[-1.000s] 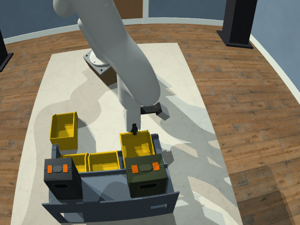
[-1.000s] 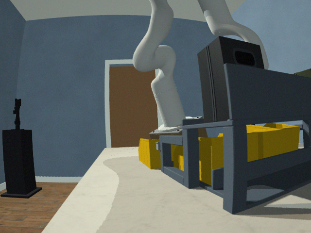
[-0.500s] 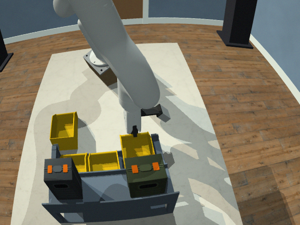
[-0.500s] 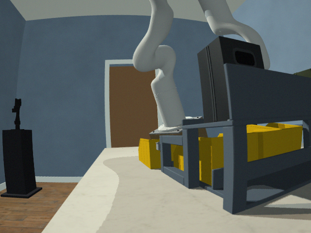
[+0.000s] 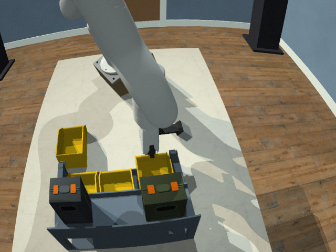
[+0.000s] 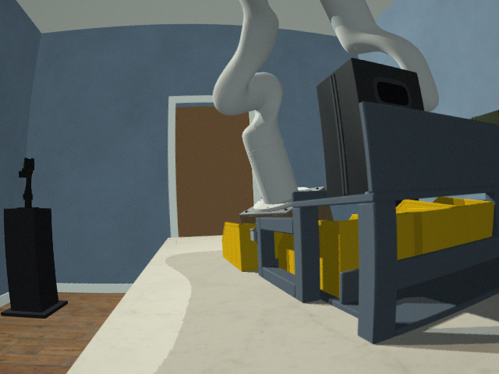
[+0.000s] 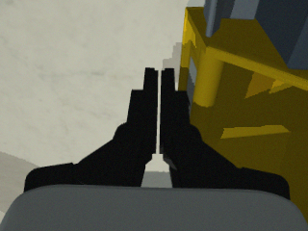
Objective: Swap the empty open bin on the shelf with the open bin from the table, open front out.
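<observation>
My gripper is shut, with only a thin gap and nothing seen between its fingers. It points down at the front edge of the right-hand yellow bin, which lies to the right of the fingers in the wrist view. I cannot tell whether they touch. This bin sits at the right end of the blue-grey shelf, farther forward than its neighbours. Another yellow bin stands upright on the table, left of the shelf's front. No separate parts can be made out in either bin. The exterior view hides the gripper.
Two yellow bins, a left one and a middle one, sit side by side on the shelf. A dark case and a green case stand on its upper board. Posts flank the shelf's front.
</observation>
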Controlling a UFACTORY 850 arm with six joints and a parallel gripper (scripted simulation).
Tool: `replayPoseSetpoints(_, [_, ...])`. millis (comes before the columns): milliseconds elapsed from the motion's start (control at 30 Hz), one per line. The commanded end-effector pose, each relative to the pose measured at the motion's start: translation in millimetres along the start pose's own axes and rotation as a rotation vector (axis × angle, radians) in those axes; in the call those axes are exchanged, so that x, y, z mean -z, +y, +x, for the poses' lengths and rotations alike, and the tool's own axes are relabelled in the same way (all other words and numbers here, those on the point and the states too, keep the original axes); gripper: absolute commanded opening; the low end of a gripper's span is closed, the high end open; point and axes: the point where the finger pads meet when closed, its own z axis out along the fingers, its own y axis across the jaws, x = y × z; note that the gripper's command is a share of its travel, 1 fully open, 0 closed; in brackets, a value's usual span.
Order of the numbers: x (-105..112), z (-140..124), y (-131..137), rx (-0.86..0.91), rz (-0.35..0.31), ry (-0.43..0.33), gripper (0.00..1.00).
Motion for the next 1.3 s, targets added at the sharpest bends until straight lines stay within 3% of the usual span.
replayPoseSetpoints(0, [1, 0, 8, 0.0, 0.0, 0.0, 0.0])
replayPoseSetpoints(1267, [1, 0, 38, 0.0, 0.0, 0.0, 0.0])
